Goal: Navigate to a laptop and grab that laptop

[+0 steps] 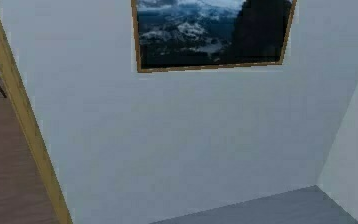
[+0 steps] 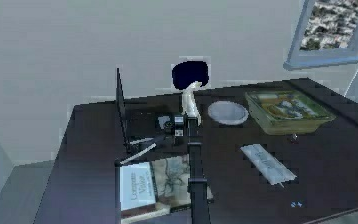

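On the dark table (image 2: pixel 317 185) a laptop (image 2: pixel 119 105) stands with its lid up, seen edge-on as a thin dark upright panel at the table's left. Its base blends into the dark top to the right of the lid. The arm (image 2: pixel 197 180) rises from the bottom edge over the table, and the gripper (image 2: pixel 164 122) sits at its far end, just right of the laptop's lid. I cannot tell whether it holds anything, since the tabletop and laptop lie at and behind it.
The table also bears a dark-topped, white-stemmed object (image 2: pixel 190 78), a white plate (image 2: pixel 227 112), a yellow-green box with a picture on its top, a grey slab (image 2: pixel 267 163) and a book (image 2: pixel 152 187). The forward view faces a wall with a framed mountain picture (image 1: pixel 212 35) and a wooden door frame (image 1: pixel 27 120).
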